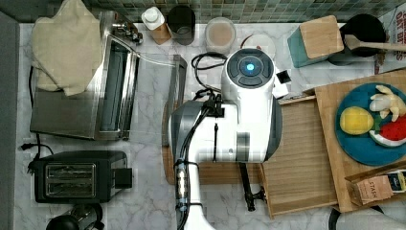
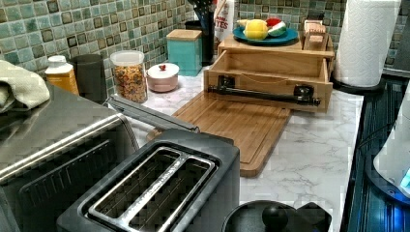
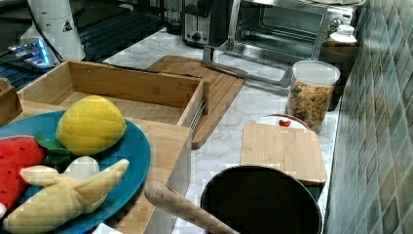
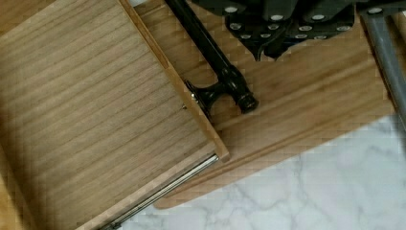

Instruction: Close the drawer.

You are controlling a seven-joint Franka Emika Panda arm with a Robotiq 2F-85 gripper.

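The drawer [image 1: 301, 163] is a shallow light-wood tray, pulled out of a low wooden cabinet toward the top view's left, with nothing inside. Its black bar handle [image 1: 246, 189] runs along the front panel. In the left view the drawer front [image 2: 270, 79] and handle [image 2: 263, 94] face the cutting board. The right view shows the open drawer [image 3: 126, 85] from behind. The white arm [image 1: 239, 110] hovers over the drawer's front edge. In the wrist view, the dark gripper [image 4: 277, 28] sits just beside the handle [image 4: 215, 67], above the cutting board, next to the drawer bottom [image 4: 95, 120].
A wooden cutting board [image 2: 232, 125] lies in front of the drawer. A blue plate of toy fruit [image 1: 368, 124] sits on the cabinet top. The toaster oven's open door [image 1: 174, 96], a black toaster [image 1: 79, 175], jars [image 2: 128, 75], a teal block [image 1: 316, 40] and a paper towel roll [image 2: 365, 41] surround it.
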